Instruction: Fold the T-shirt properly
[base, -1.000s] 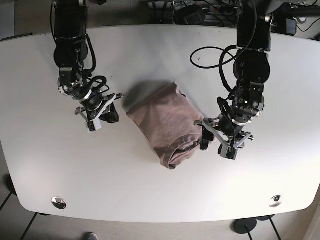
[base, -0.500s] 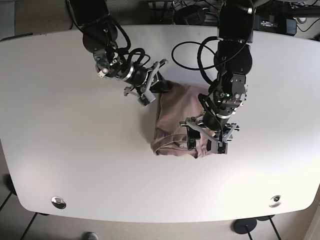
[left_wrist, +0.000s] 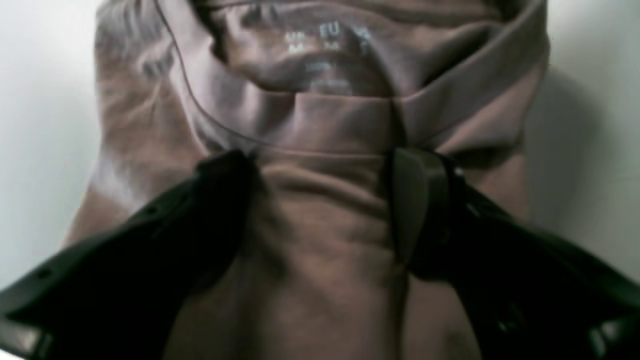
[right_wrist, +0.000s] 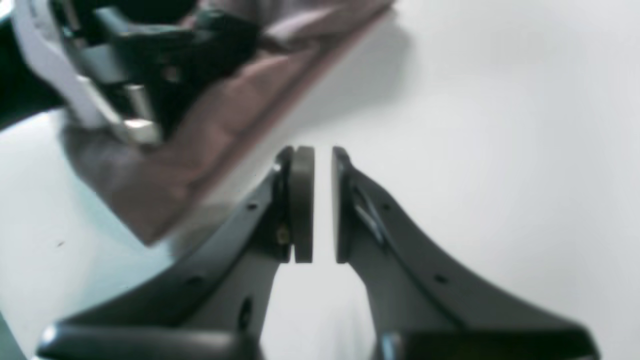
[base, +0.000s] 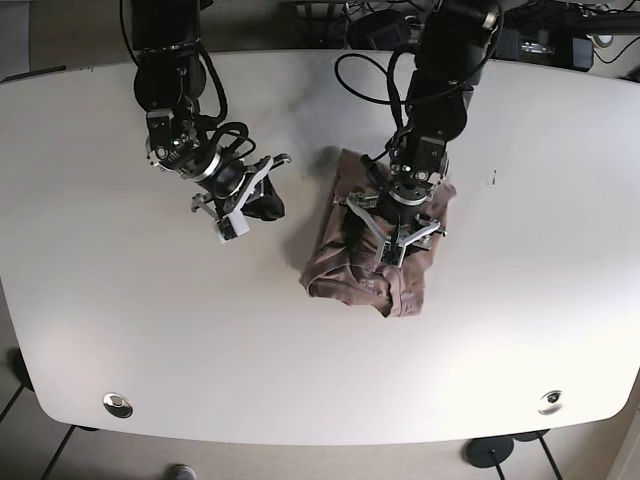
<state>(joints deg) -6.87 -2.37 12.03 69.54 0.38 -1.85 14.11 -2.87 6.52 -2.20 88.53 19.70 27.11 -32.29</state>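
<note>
The brownish-pink T-shirt (base: 345, 275) lies folded into a compact packet in the middle of the white table (base: 500, 350). My left gripper (base: 385, 240) rests on top of it. In the left wrist view this gripper (left_wrist: 320, 170) is open, its fingers (left_wrist: 415, 205) spread on the wrinkled fabric just below the collar and its size label (left_wrist: 325, 45). My right gripper (base: 252, 208) hovers over bare table to the left of the shirt. Its pads (right_wrist: 302, 200) are shut to a thin gap with nothing between them, and the T-shirt's edge (right_wrist: 225, 120) shows at upper left.
Cables and equipment (base: 380, 25) lie along the table's far edge. Two round metal fittings (base: 117, 404) (base: 550, 401) sit near the front corners. A loop of black cable (base: 370, 80) hangs off the left arm above the shirt.
My right gripper has left the shirt's top-left edge and moved left onto bare table. My left gripper has moved from the shirt's lower right up onto its middle.
</note>
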